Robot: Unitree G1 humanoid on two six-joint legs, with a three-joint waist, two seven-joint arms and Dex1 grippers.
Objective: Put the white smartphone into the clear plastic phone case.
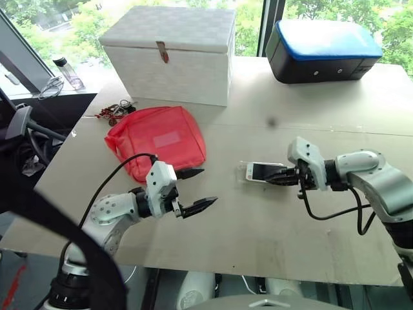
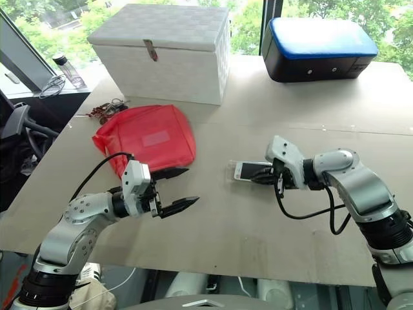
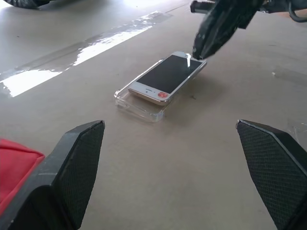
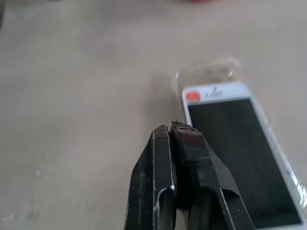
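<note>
The white smartphone (image 3: 165, 76) lies screen up on the table, resting on the clear plastic phone case (image 3: 139, 106). One end of the case sticks out past the phone's end with the red dot. My right gripper (image 1: 270, 177) is shut with nothing in it. Its tips (image 4: 175, 128) sit at the phone's long edge near the far corner; whether they touch it I cannot tell. To the left of the phone, my left gripper (image 1: 208, 187) hovers over bare table. It stands wide open and empty, pointing toward the phone.
A red pouch (image 1: 158, 142) lies just behind my left gripper. A white lidded box (image 1: 171, 55) stands at the back, a black and blue case (image 1: 322, 51) at the back right. Keys (image 1: 116, 113) lie left of the pouch.
</note>
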